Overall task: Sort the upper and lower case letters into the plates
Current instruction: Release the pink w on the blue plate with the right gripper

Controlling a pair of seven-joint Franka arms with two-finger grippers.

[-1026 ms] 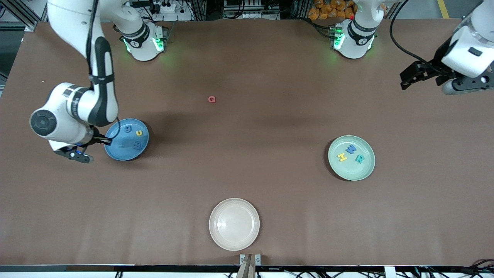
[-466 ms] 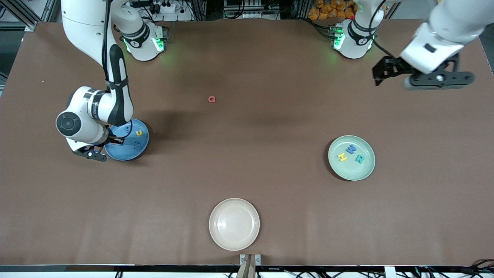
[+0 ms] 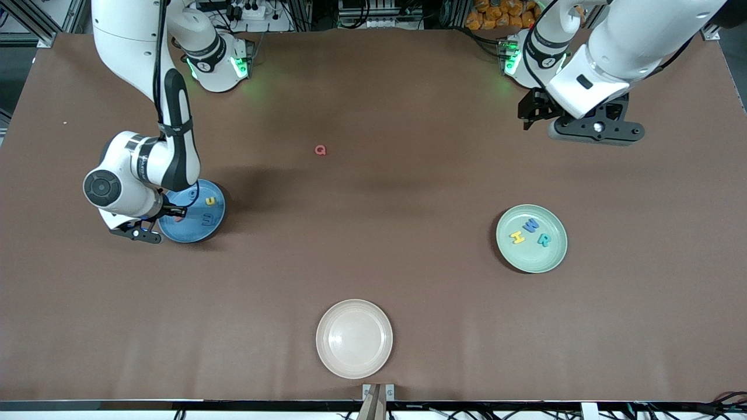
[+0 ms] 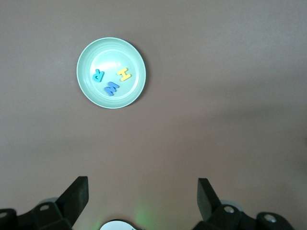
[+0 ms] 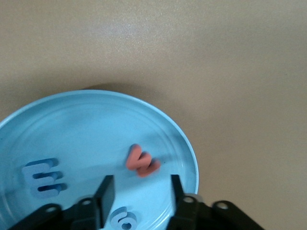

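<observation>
My right gripper [image 5: 141, 184] [image 3: 173, 214] hangs open low over the blue plate [image 5: 86, 129] [image 3: 188, 232]. A small red letter [image 5: 141, 162] lies free in that plate just past the fingertips. A blue m [image 5: 43, 178] [image 3: 208, 219], a blue g [image 5: 122, 220] and a yellow u [image 3: 211, 200] lie there too. The mint green plate [image 3: 534, 259] [image 4: 111, 52] holds a yellow H [image 3: 517, 237] [image 4: 124, 74], a blue W [image 3: 531, 226] [image 4: 111, 87] and a teal R [image 3: 544, 240] [image 4: 99, 75]. A pink Q [image 3: 320, 150] lies alone on the table. My left gripper [image 3: 527, 116] [image 4: 142, 191] is open and empty, high over the table near its base.
A cream plate [image 3: 354, 338] with nothing in it sits near the front edge of the brown table [image 3: 373, 245], midway between the two arms' ends.
My right gripper has opened and the red letter now lies loose in the blue plate. My left arm has swung in from the table's end toward its base.
</observation>
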